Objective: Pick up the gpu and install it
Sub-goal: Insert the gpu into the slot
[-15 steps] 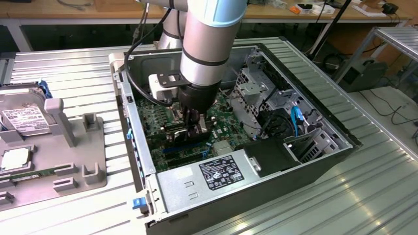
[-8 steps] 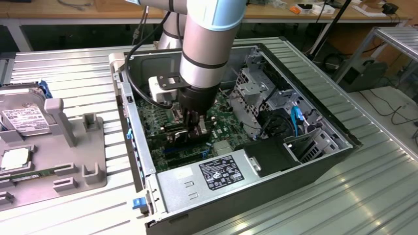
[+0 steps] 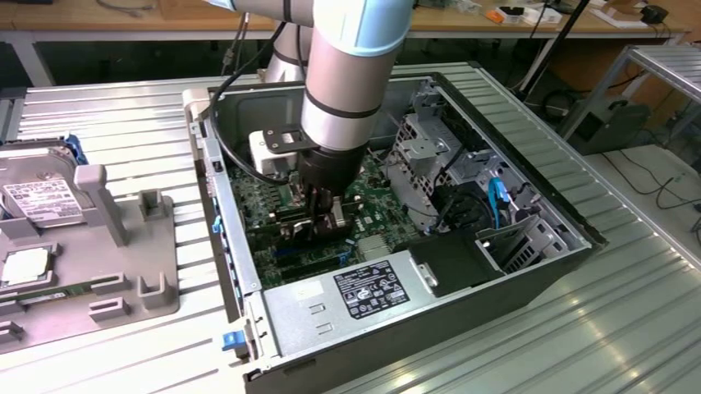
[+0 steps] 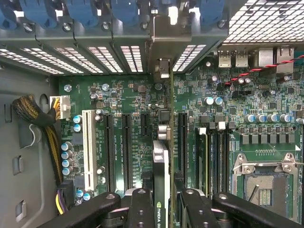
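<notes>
We are looking into an open computer case (image 3: 524, 176) that is lying on its side on a ribbed metal table (image 3: 613, 328). The case is holding a green motherboard (image 4: 128, 97), a silver power supply (image 3: 340, 305) at the near end carrying a black label with white print too small for us to read, a metal drive cage (image 3: 429, 160) toward the exterior view's right, and blue cables (image 3: 495, 201) beside that cage. In the wrist view we are seeing a white expansion slot (image 4: 87, 142), several black slots (image 4: 127, 145) next to it, an empty processor socket (image 4: 266, 183), a sleeved cable bundle (image 4: 31, 111) running to a white connector, and blue latches (image 4: 83, 12) above the perforated rear slot covers.

To the exterior view's left, a grey holder (image 3: 104, 238) is standing on the table, carrying a silver drive with a white label (image 3: 38, 197) and a square chip (image 3: 25, 267) below it; we cannot read that label either.

The arm is reaching straight down into the case, and the gripper (image 4: 160, 202) is sitting low over the motherboard. Its dark fingers (image 4: 142, 209) are closed on the gpu (image 4: 160, 166), one on each flat side. The card is standing on edge between them, directly under the wrist, running lengthwise toward the rear slot openings, with its silver bracket (image 4: 161, 47) reaching up against the back wall of the case. It is lining up between two black slots; we cannot tell whether its edge is touching a slot. A green logo is showing on the card's top edge, its lettering cut short by the bottom edge of the wrist view.
</notes>
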You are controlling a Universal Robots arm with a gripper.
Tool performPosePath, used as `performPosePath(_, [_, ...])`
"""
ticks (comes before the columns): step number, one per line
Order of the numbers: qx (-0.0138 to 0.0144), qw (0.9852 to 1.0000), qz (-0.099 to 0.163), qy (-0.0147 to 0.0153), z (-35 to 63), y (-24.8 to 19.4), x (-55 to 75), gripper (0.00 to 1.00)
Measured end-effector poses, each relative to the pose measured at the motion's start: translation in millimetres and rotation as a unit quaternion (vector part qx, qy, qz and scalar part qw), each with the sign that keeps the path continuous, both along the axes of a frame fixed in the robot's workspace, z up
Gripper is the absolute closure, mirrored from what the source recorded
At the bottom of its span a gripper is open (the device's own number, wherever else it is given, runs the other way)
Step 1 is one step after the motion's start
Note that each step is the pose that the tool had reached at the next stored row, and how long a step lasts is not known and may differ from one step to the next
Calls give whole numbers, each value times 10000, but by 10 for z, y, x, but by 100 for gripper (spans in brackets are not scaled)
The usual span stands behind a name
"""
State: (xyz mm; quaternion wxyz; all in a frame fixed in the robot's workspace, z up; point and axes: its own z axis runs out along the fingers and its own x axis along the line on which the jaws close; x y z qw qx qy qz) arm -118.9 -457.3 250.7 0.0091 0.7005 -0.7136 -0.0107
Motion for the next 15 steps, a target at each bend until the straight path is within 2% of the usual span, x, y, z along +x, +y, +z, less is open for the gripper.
performPosePath(2, [-2, 10000, 0, 1, 1, -1, 0, 72])
performPosePath(3, [-6, 10000, 1, 3, 5, -1, 0, 60])
performPosePath(8, [-7, 10000, 1, 4, 40, -1, 0, 60])
performPosePath(12, [-7, 10000, 1, 3, 173, 0, 0, 60])
performPosePath(13, [-8, 10000, 0, 4, 232, 0, 0, 60])
performPosePath(15, [-13, 10000, 0, 3, 266, 3, -2, 60])
